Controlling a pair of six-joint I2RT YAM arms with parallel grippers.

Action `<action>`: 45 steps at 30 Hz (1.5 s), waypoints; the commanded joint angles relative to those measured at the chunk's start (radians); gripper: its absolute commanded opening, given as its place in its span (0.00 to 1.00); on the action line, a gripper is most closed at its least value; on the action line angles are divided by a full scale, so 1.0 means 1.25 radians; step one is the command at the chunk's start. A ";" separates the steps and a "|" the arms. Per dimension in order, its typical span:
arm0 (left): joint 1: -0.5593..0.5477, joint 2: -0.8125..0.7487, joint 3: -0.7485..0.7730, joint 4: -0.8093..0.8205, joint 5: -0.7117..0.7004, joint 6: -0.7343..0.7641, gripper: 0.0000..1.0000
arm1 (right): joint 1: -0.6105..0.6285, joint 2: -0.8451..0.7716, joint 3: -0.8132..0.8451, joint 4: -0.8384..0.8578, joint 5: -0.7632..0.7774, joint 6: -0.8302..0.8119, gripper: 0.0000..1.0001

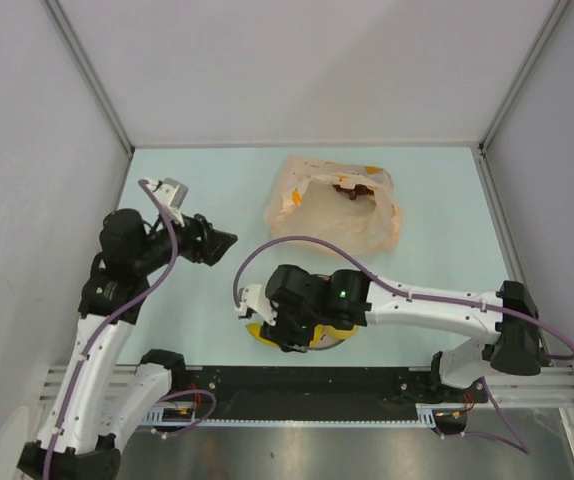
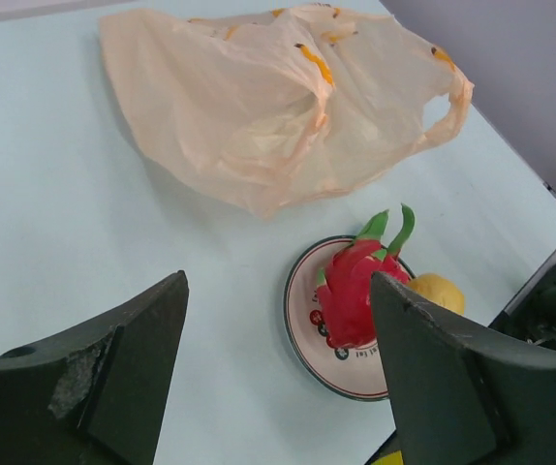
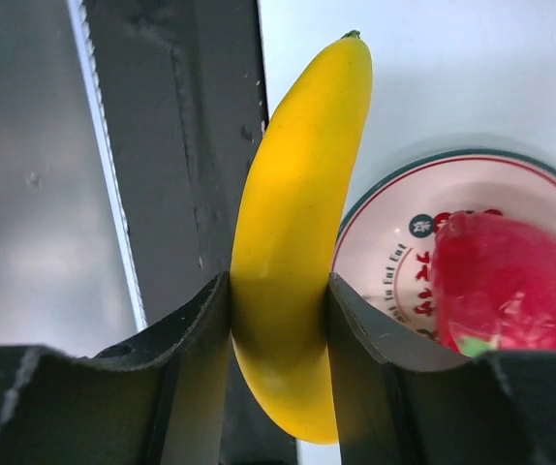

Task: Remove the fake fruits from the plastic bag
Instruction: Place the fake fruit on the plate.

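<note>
In the left wrist view two dark, matt fingers (image 2: 113,368) fill the foreground. One is scuffed grey on its inner face, and both are cut off by the bottom edge. The left end effector (image 2: 278,291) stands wide apart and has hold of nothing; through its gap shows the pale blue-green surface (image 2: 65,223). Beyond lies the one bag (image 2: 259,107), thin, crinkled, translucent pale orange with darker orange marks, standing open at the far middle of the surface, a loop handle at its right end. From above, a dark red shape (image 1: 350,190) shows at the bag's mouth, too small to make out.

Right of the gap sits one round white plate (image 2: 302,329) with a dark rim and red characters. On it lies a glossy red dragon fruit (image 2: 351,291) with green tips, partly hidden by the right finger. A dull yellow lemon (image 2: 436,291) peeps out just beside it; whether it rests on the plate I cannot tell.

The right end effector (image 3: 278,286) is closed on a smooth, curved yellow banana (image 3: 293,194), one finger on each flank. The banana's lower end shows between the fingers and its green-tipped end points away, over a dark rail (image 3: 191,145) and the plate's edge. In the top view this end effector covers most of the plate, leaving slivers of rim and yellow.

Three fruits are seen outside the bag
</note>
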 commanded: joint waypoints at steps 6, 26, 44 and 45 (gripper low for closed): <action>0.126 -0.097 -0.059 -0.010 0.054 -0.046 0.80 | 0.022 0.097 -0.015 0.128 0.204 0.295 0.00; 0.157 -0.152 -0.124 0.002 0.113 -0.105 0.78 | 0.037 0.172 -0.019 0.127 0.416 0.426 0.03; 0.155 -0.141 -0.117 0.024 0.111 -0.096 0.75 | -0.044 0.229 -0.040 0.142 0.380 0.414 0.12; 0.157 -0.140 -0.117 0.025 0.111 -0.096 0.75 | -0.042 0.229 -0.041 0.143 0.367 0.418 0.13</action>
